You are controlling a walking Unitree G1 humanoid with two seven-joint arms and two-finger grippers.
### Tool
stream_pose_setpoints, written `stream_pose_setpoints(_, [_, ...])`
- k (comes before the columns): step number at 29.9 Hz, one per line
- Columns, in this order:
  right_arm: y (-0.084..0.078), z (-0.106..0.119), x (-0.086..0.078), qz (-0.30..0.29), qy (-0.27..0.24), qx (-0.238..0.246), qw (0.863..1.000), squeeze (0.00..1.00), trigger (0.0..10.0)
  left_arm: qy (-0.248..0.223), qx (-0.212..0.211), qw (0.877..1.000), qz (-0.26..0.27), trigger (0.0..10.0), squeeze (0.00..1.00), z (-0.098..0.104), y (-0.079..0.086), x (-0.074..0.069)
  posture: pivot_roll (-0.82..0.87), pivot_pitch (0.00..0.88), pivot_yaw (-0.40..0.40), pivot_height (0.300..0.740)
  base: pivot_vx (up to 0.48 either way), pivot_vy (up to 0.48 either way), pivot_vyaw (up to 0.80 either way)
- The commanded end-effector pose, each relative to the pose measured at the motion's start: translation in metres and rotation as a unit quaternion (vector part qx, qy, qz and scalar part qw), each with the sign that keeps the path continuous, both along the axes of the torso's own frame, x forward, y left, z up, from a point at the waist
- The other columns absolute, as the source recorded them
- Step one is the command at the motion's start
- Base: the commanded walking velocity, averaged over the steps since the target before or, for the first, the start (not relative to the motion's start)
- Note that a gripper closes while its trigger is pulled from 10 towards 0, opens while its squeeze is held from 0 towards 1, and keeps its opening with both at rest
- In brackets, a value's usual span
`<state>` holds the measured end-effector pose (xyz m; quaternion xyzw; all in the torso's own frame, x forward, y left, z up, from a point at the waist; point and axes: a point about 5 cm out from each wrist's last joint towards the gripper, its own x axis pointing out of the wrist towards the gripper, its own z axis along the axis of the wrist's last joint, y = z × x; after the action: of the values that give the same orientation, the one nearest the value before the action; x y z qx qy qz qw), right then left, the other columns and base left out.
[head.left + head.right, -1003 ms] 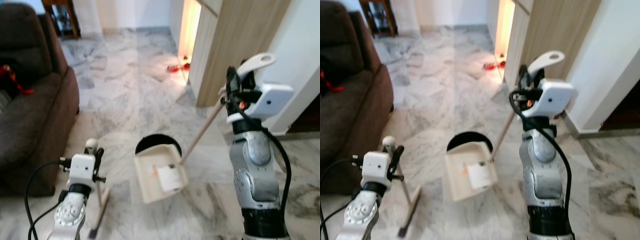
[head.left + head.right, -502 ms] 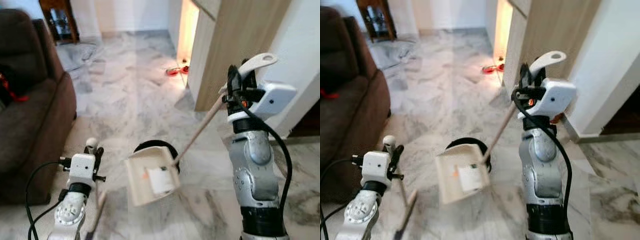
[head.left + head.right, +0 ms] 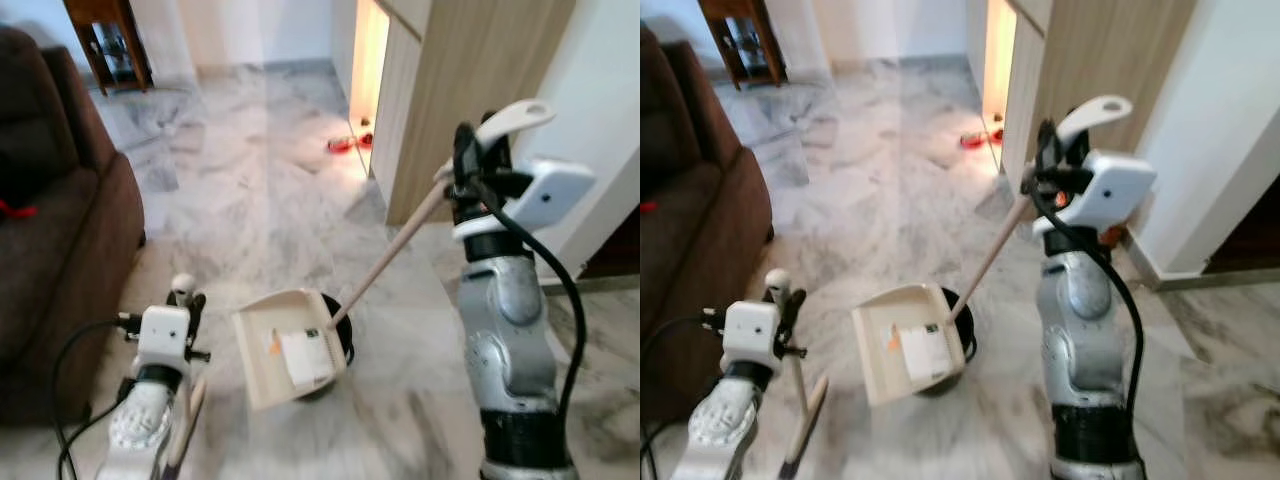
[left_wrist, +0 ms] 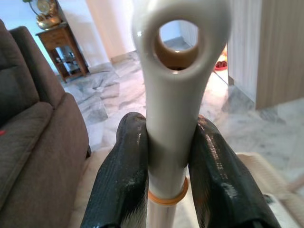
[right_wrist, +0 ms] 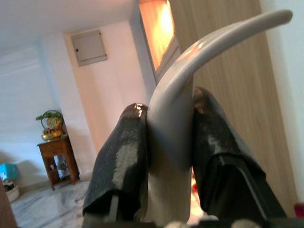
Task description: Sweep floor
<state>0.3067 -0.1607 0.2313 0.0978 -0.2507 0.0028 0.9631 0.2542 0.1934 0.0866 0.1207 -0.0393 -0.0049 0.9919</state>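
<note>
Right gripper [image 5: 168, 137] raised at chest height beside the wood-panelled wall [image 3: 480, 90], both black fingers [image 5: 121, 161] pressed tight against the white grip of the dustpan handle [image 3: 385, 262]. The curved grip end sticks up past the fingers. The wooden handle slants down and to the robot's left to the dustpan [image 3: 285, 345].

Dustpan is cream, open tray tilted toward the camera, held over a black bin [image 3: 338, 335] on the marble floor [image 3: 250, 200]. Inside the tray: a white paper scrap [image 3: 303, 357] and a small orange bit just beside it.

Left gripper [image 4: 164, 166] is low, near the sofa [image 3: 60, 250], closed on the broom [image 3: 185, 425] just below its looped white top; an orange ring sits on the shaft at the fingertips. The broom shaft runs down toward the floor, blurred at its lower end.

Brown sofa along the robot's left. A small wooden side table [image 3: 105, 45] stands far back. Red objects [image 3: 345, 143] on the floor by the lit doorway, too small to identify.
</note>
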Motion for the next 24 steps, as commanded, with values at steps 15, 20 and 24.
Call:
stream_pose_setpoints(15, [0.0088,0.0183,-0.0038,0.02,-0.043,0.006,0.999,0.0,10.0,-0.019,0.014,1.0,0.002,10.0,0.0,0.0074,0.0037,0.0011,0.02,0.0,0.014,0.74,0.278,0.0,0.0])
stream_pose_setpoints(20, [0.0093,0.0178,-0.0043,0.023,-0.043,0.006,0.999,0.0,10.0,-0.018,0.014,1.0,-0.001,10.0,0.0,0.0067,0.0034,0.0005,0.01,0.0,0.017,0.74,0.277,0.0,0.0])
stream_pose_setpoints(24, [0.0095,0.0179,-0.0045,0.025,-0.043,0.008,0.999,0.0,10.0,-0.019,0.014,1.0,-0.001,10.0,0.0,0.0065,0.003,0.0002,0.01,0.0,0.017,0.74,0.276,0.0,0.0])
